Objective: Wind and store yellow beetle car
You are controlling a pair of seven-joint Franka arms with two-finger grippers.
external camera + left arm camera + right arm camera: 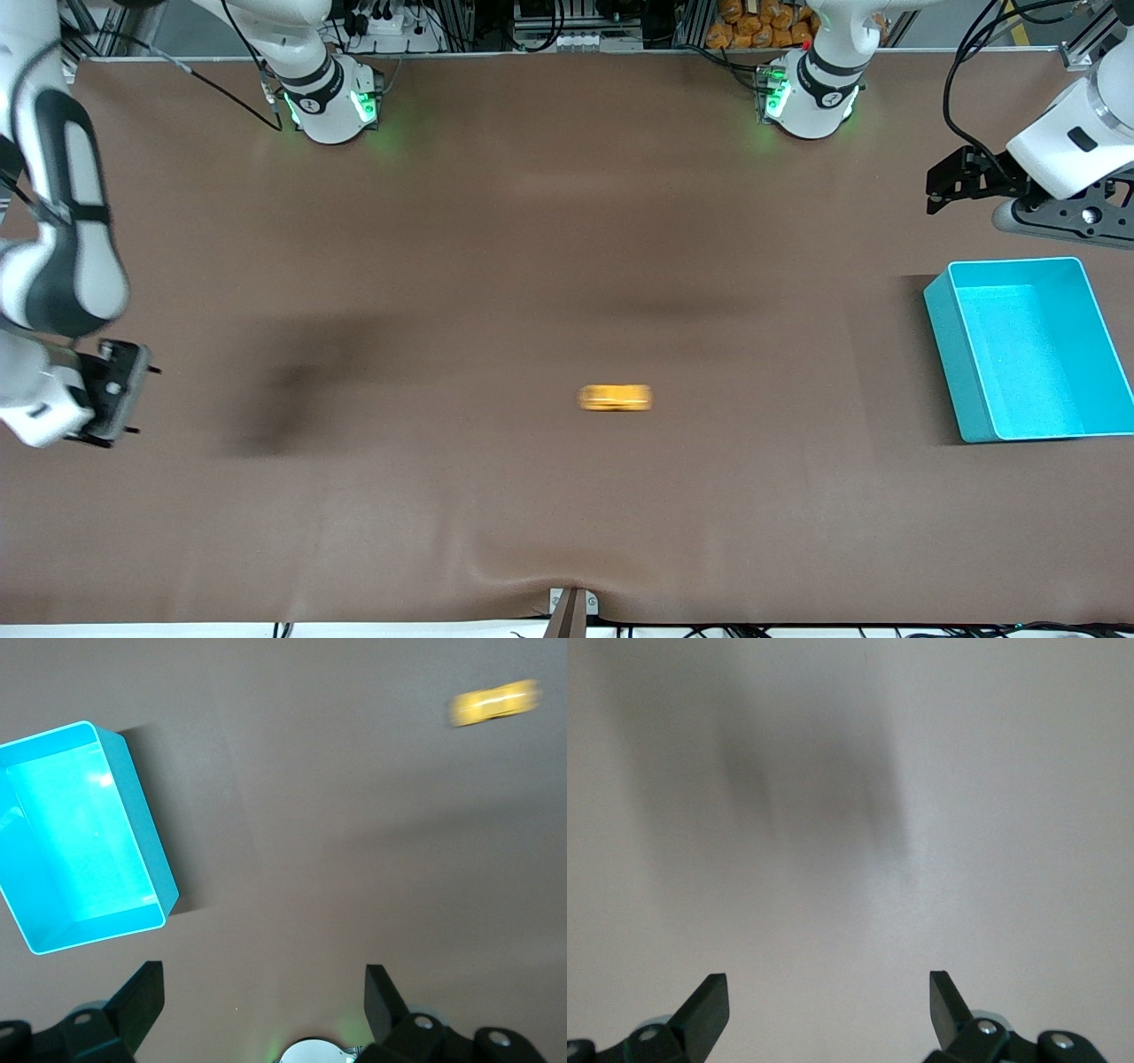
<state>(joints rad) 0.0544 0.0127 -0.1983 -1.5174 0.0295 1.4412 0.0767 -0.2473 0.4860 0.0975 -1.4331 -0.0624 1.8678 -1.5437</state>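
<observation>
The yellow beetle car (615, 398) lies on the brown table mat near the middle, on its own and smeared lengthwise in the picture. It also shows in the left wrist view (494, 703). The turquoise bin (948, 354) stands empty toward the left arm's end of the table; its wall shows in the left wrist view (142, 828). My left gripper (935, 193) (263, 988) is open and empty over bare mat beside the bin. My right gripper (111, 394) (828, 992) is open and empty over bare mat at the right arm's end, well away from the car.
The brown mat (496, 266) covers the whole table. A small clamp (568, 610) sits at the table's edge nearest the front camera. The two arm bases (328, 102) (811, 97) stand along the edge farthest from that camera.
</observation>
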